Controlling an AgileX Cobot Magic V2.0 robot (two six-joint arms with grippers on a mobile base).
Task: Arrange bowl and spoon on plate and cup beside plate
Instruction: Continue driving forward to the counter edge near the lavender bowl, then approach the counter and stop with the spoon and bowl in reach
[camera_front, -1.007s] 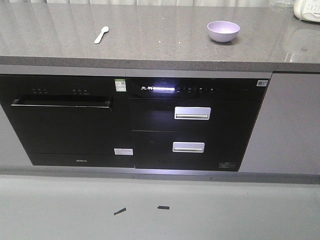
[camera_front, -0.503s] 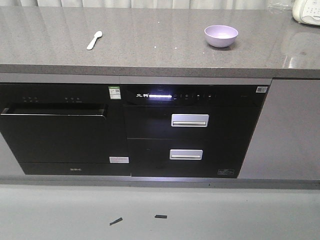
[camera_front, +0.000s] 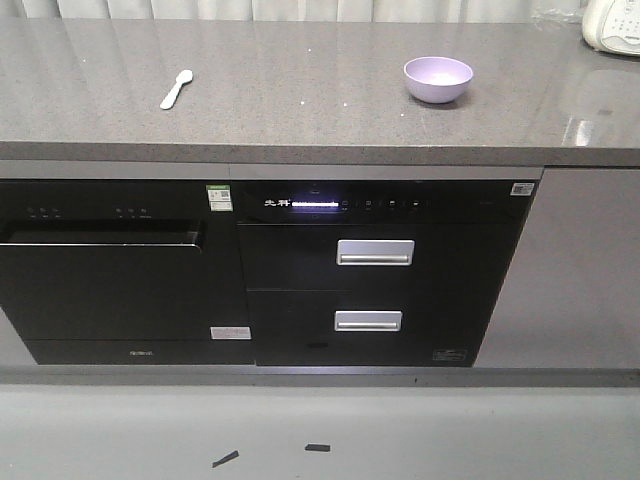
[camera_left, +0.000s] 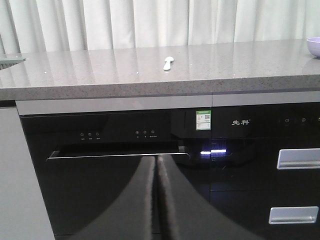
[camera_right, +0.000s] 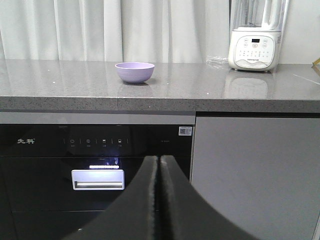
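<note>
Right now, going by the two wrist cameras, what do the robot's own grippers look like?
The left gripper and right gripper look alike: each shows two smooth, matte black fingers, narrow at the tips and flaring broadly toward the bottom of the picture. No cables, labels or markings show on them. The arms themselves are out of view, and the front-facing camera shows neither gripper.

Open grey countertop (camera_front: 300, 100) between spoon (camera_front: 176, 88) and bowl (camera_front: 438, 79), set well apart, white blender base (camera_front: 612, 25) at far right corner
</note>
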